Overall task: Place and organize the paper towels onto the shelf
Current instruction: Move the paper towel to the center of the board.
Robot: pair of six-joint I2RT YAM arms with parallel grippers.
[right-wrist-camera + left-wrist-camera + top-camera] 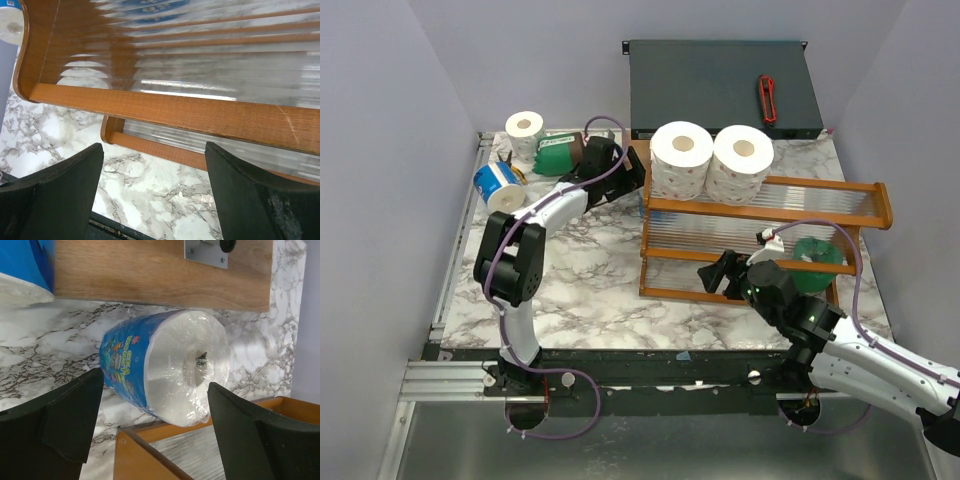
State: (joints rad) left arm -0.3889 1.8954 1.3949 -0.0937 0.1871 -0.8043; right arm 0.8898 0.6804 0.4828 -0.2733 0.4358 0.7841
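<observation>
The shelf (760,205) stands at the right of the marble table. Two red-printed white paper towels (682,158) (741,160) stand on its top tier, and a green-wrapped roll (817,262) sits lower at its right end. At the far left are a white roll (524,130), a green-wrapped roll (556,155) and a blue-wrapped roll (498,187). My left gripper (630,175) is open and empty at the shelf's left end. In its wrist view a blue-wrapped roll (165,372) lies on its side just beyond the gripper (155,382). My right gripper (712,272) (154,150) is open and empty before the shelf's front rail (165,112).
A flat dark grey box (720,88) with a red-handled tool (767,98) lies behind the shelf. Another blue roll (20,270) and a wooden board (150,275) show in the left wrist view. Grey walls close in both sides. The table's front edge (650,355) is below.
</observation>
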